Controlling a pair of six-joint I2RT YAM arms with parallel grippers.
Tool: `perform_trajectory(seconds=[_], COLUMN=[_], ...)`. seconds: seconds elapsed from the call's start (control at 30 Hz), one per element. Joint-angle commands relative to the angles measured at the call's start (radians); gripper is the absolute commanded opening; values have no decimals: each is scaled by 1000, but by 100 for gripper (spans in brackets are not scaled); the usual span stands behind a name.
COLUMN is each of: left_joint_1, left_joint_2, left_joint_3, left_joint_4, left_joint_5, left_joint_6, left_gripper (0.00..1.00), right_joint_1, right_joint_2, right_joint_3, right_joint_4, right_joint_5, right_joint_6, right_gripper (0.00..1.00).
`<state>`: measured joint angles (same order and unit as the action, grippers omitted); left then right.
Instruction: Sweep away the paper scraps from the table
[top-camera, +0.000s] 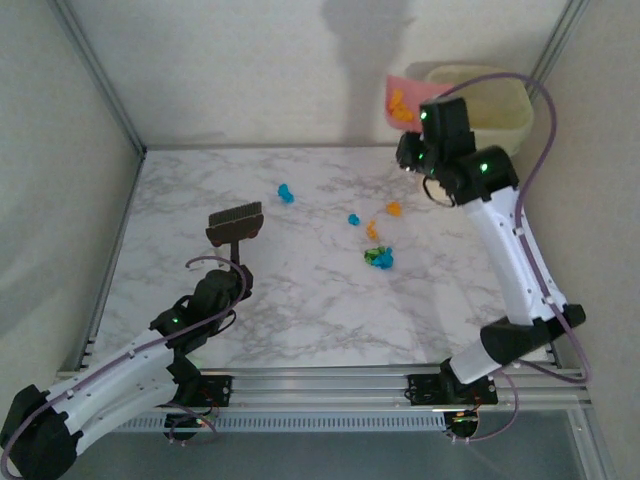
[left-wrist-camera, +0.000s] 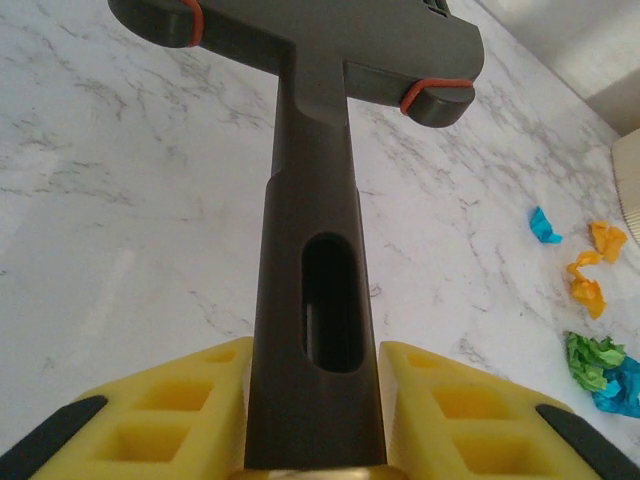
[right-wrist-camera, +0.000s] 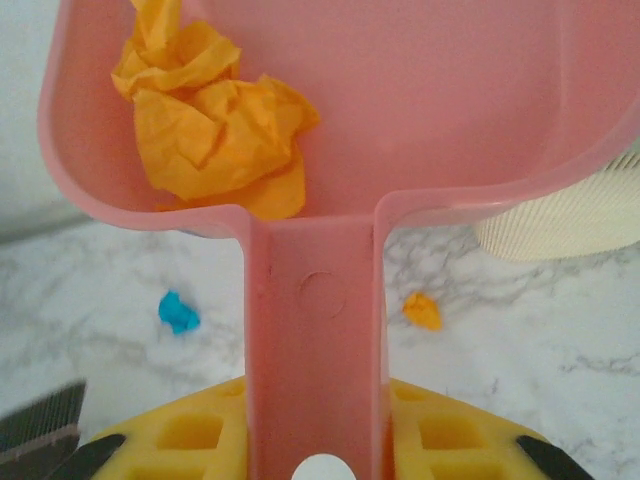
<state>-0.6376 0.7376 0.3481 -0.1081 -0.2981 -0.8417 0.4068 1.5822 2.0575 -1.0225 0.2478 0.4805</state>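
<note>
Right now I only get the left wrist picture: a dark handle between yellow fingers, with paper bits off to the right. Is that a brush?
Observer: Yes, a brush. From above, its bristles show at the far end.
Operator: So where is the pan to sweep into?
Observer: The right gripper holds a pink dustpan up at the far right, beside a cream bin.
Operator: Anything in it yet?
Observer: Yes, the right wrist view shows crumpled orange paper lying in it.
</note>
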Motion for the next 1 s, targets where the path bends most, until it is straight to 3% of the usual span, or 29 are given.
perform_trajectory(seconds=[0.0, 0.27, 0.6, 0.97], left_joint_1=[3, 4, 4, 4], left_joint_2=[-30, -71, -86, -80], left_joint_3=[-9, -15, -18, -25], left_joint_4=[16, 2, 2, 14], left_joint_5=[-3, -33, -48, -43], left_joint_6=[-12, -10, -5, -6], left_gripper=[0, 0, 0, 0], right_joint_1=[-104, -295, -402, -439], right_joint_2=[128, 380, 424, 425], right_joint_3=[177, 463, 344, 256], right_joint_4=[-89, -110, 149, 304], right_joint_5=[-130, -321, -565, -629], right_joint_6=[55, 225, 488, 725], right_gripper=[0, 0, 0, 0])
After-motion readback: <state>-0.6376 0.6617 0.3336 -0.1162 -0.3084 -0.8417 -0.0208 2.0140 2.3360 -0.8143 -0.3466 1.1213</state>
